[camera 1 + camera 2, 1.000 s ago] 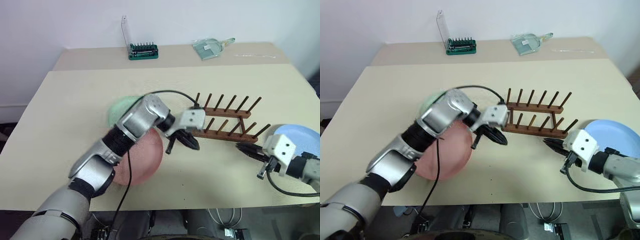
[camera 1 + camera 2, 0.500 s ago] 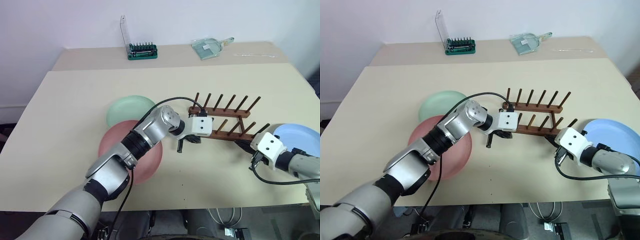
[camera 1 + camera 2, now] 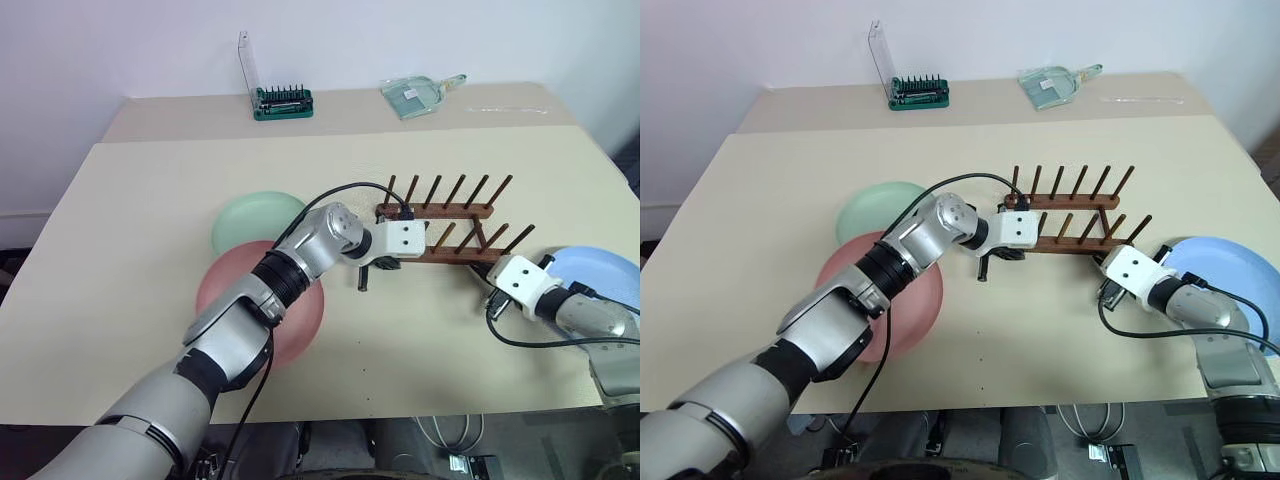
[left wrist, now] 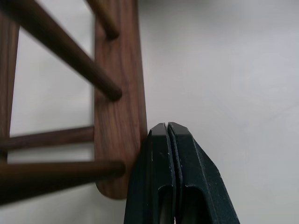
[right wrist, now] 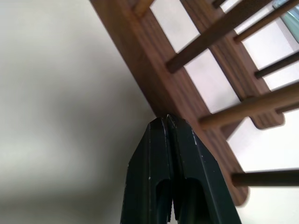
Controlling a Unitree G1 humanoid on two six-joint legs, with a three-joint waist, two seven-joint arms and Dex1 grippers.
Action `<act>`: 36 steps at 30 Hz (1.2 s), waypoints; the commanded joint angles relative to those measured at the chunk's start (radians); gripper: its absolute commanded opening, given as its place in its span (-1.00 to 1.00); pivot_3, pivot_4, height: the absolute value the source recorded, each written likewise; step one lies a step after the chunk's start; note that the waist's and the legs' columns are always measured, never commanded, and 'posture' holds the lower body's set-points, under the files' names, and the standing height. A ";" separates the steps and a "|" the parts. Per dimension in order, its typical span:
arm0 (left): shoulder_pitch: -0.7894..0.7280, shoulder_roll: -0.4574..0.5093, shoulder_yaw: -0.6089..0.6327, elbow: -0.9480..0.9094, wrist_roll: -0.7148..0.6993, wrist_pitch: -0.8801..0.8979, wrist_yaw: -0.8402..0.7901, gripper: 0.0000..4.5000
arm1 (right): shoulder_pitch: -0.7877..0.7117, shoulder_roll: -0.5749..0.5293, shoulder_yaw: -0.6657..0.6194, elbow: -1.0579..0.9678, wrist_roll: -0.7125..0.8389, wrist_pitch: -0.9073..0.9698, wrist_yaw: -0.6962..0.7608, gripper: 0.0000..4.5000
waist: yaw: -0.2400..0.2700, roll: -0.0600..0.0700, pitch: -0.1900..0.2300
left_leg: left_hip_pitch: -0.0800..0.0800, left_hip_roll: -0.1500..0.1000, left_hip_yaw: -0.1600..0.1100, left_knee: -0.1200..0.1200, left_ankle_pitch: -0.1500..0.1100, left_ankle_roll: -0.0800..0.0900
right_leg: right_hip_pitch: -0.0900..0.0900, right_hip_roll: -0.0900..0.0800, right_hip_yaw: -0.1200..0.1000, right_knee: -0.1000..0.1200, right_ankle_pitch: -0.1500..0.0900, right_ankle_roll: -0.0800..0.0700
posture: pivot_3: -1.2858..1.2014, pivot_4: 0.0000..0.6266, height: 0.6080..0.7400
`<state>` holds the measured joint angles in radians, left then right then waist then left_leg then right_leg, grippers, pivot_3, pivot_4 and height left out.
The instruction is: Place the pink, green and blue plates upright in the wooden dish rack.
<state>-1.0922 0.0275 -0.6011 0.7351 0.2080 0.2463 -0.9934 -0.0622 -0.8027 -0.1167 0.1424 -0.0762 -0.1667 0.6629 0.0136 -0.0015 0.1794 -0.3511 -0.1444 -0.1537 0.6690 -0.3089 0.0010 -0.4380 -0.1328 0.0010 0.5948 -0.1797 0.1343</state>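
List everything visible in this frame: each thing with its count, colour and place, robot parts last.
Table: one, beige, bearing everything below.
Wooden dish rack: one, dark reddish-brown, right of centre, no plates in it.
Green plate: one, pale mint, lying flat left of the rack.
Pink plate: one, salmon, flat, overlapping the green plate's near edge.
Blue plate: one, light blue, flat at the table's right edge.
Bit holder: one, green with a clear lid raised, far edge.
Clear dustpan-like scoop: one, transparent, far edge, right of the holder.
Left hand: black fingers shut, at the rack's left end.
Right hand: black fingers shut, at the rack's near bar, right end.
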 commanded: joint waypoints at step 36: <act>-0.036 0.067 0.193 -0.251 -0.198 0.254 -0.293 -1.00 | -0.007 -0.015 -0.048 -0.081 0.177 0.012 0.067 -0.98 | -0.003 0.000 0.000 | 0.000 0.000 0.001 0.000 0.000 0.000 | -0.001 0.000 0.001 0.001 0.000 0.000 | 0.03 -0.52 1.00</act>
<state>-1.1104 0.0665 -0.4567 0.5847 0.0845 0.4155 -1.2082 -0.0836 -0.8025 -0.1147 0.1494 0.0119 -0.1837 0.6840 0.0108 -0.0011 0.1792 -0.3518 -0.1442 -0.1529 0.6689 -0.3090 0.0011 -0.4394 -0.1326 0.0016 0.5954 -0.1796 0.1344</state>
